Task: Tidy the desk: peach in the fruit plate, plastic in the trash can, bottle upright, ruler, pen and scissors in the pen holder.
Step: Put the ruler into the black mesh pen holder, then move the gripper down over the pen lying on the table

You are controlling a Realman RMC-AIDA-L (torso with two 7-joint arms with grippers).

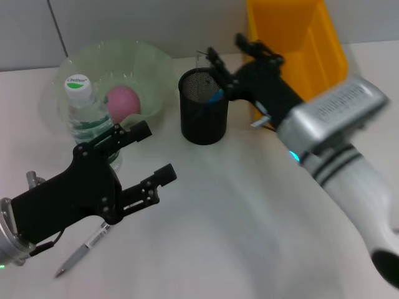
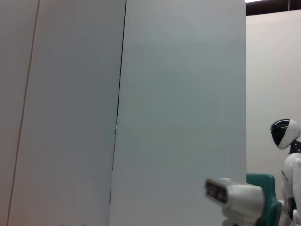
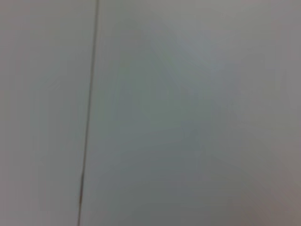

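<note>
From the head camera, the left end effector (image 1: pixel 146 159) hangs over the near left part of the white table (image 1: pixel 249 218) with its two black fingers spread apart and nothing between them. Just beyond it the water bottle (image 1: pixel 84 112) stands upright, touching the near rim of the pale green fruit plate (image 1: pixel 146 62) at the far left, and the pink peach (image 1: pixel 121 101) lies in that plate. A pen (image 1: pixel 84 251) lies flat on the table near the front left corner, partly under the left arm. The black mesh pen holder (image 1: pixel 204 109) stands toward the far edge, near the middle, with something blue inside it. The right end effector (image 1: pixel 240 53) is above the holder's far rim; its fingers look parted and empty. Behind it, at the far right, sits the yellow trash can (image 1: pixel 293 37).

The left wrist camera faces pale wall panels (image 2: pixel 178 94), with another white robot (image 2: pixel 287 155) at one side.

The right wrist camera shows only a plain grey wall (image 3: pixel 188 117).
</note>
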